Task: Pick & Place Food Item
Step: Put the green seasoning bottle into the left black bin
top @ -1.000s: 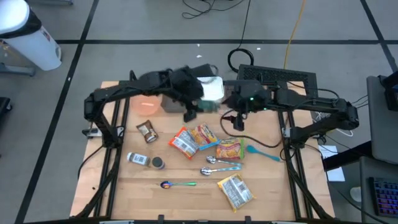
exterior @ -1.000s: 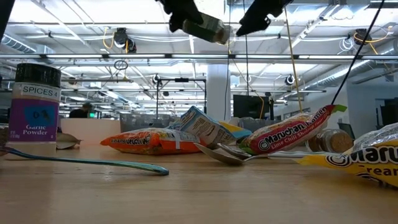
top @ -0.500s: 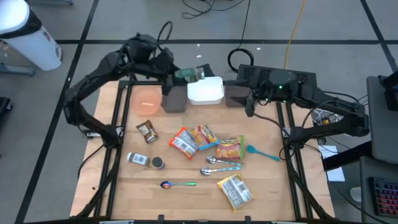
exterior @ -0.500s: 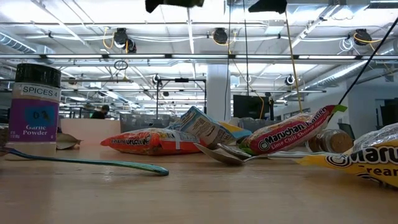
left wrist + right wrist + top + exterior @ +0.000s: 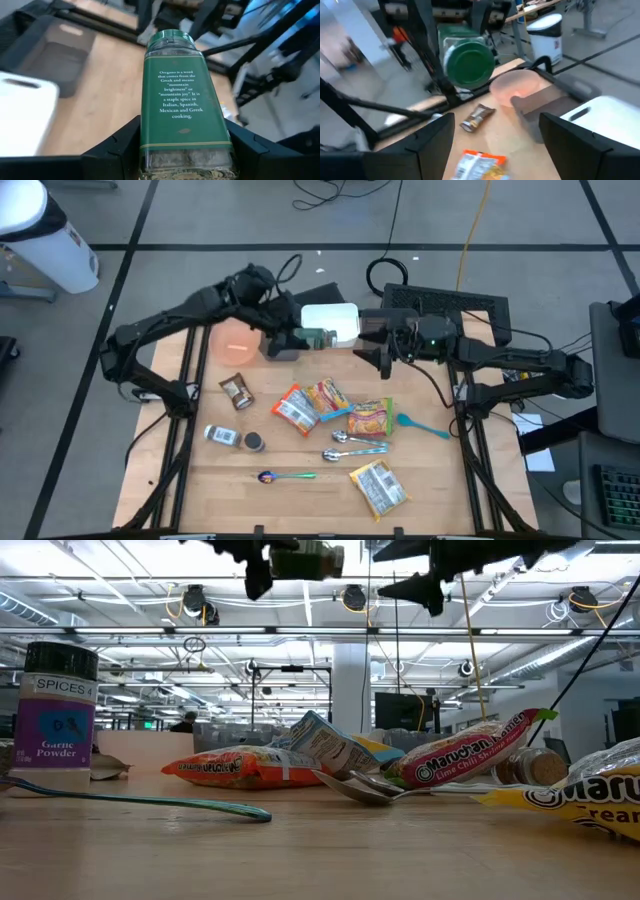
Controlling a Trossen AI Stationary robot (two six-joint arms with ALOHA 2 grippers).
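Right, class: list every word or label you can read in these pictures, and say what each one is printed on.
"SPICES" and "Garlic Powder": spice jar.
"Maruchan", "Lime Chili Shrimp": noodle packet.
"Maru…" and "Crea…", cut off: yellow packet.
"Oregano is a word that comes from the Greek and means 'mountain brightness' or 'mountain joy'. It is a staple spice in Italian, Spanish, Mexican and Greek cooking.": oregano jar.
Orange packet: unreadable.

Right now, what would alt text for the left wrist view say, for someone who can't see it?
A green-labelled oregano jar fills the view, gripped between the left tool's two dark fingers above a wooden table. A white tray and a grey tray lie beyond it.
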